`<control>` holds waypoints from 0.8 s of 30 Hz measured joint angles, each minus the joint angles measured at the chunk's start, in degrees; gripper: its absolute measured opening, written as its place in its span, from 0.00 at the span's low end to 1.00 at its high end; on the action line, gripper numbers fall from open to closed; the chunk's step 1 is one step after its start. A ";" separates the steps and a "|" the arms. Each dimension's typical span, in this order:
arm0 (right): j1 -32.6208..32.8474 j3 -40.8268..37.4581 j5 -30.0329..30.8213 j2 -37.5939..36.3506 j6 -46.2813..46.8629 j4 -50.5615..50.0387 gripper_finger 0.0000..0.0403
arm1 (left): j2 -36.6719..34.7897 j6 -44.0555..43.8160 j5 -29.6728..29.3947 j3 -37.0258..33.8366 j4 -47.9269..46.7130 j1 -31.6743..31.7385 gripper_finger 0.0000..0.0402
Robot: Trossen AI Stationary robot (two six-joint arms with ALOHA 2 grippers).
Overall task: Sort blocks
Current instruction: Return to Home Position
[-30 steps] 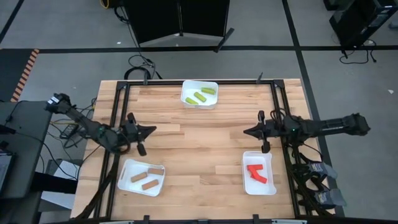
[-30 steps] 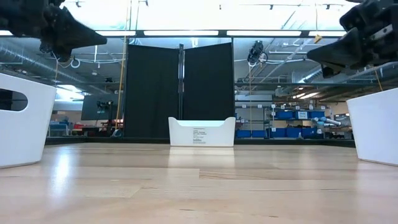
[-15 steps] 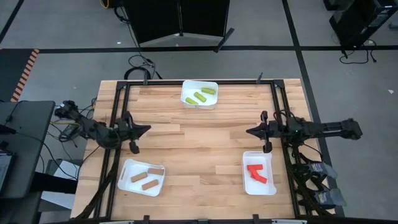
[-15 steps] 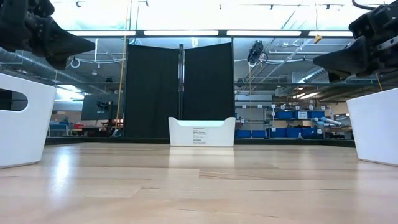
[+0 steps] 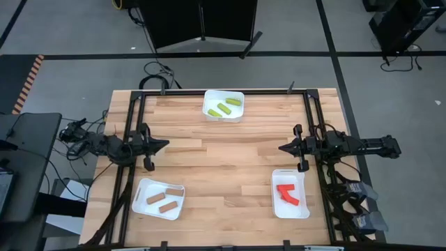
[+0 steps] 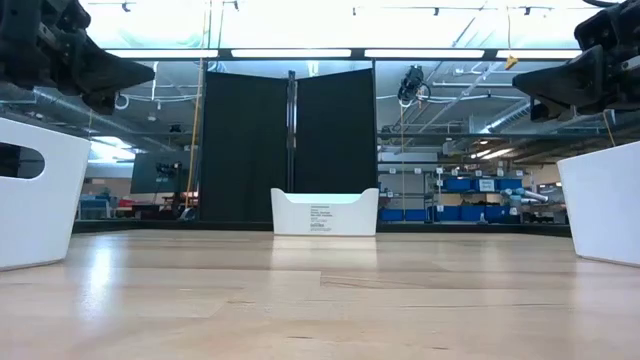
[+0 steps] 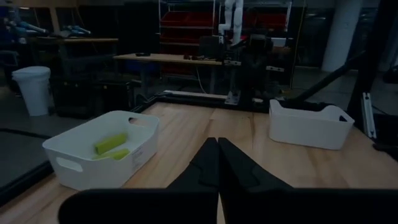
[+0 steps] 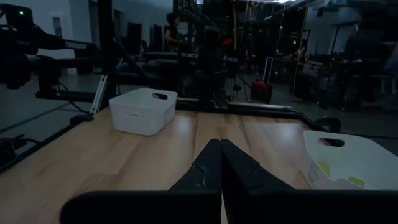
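Observation:
Yellow-green blocks [image 5: 228, 107] lie in the white tray at the far edge; they also show in the left wrist view as yellow-green blocks [image 7: 111, 144]. Tan blocks [image 5: 163, 200] lie in the near-left tray, red blocks [image 5: 288, 194] in the near-right tray. My left gripper [image 5: 166, 145] hangs shut over the table's left side, pointing right, holding nothing. My right gripper [image 5: 281, 148] hangs shut over the right side, pointing left, holding nothing. Both are raised above the table in the low view.
Three white trays stand on the wooden table: far tray [image 5: 223, 105], near-left tray [image 5: 159, 199], near-right tray [image 5: 290, 194]. A black frame [image 5: 131, 125] runs along the table's left, right and far edges. Bare wood lies between the grippers. A person stands far off in the room [image 8: 169, 34].
Both arms have drawn back toward their own sides: the left gripper moved toward the table's left edge, the right gripper slightly toward the right edge and near. Both stayed shut. The blocks and trays have not moved.

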 joint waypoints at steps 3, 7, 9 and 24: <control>0.00 0.00 -0.02 0.00 -0.54 0.13 0.01 | 0.00 0.33 2.76 -2.39 3.21 2.59 0.00; 0.00 0.00 -1.48 0.04 0.49 0.25 0.01 | 0.05 0.38 6.20 -6.13 9.07 5.82 0.00; 0.00 0.00 -2.49 0.04 1.84 -0.15 0.01 | 0.42 0.48 7.10 -6.11 9.15 7.12 0.00; 0.00 0.02 -2.40 0.95 -1.97 -0.64 0.02 | 0.31 1.96 10.51 -6.13 8.84 14.28 0.00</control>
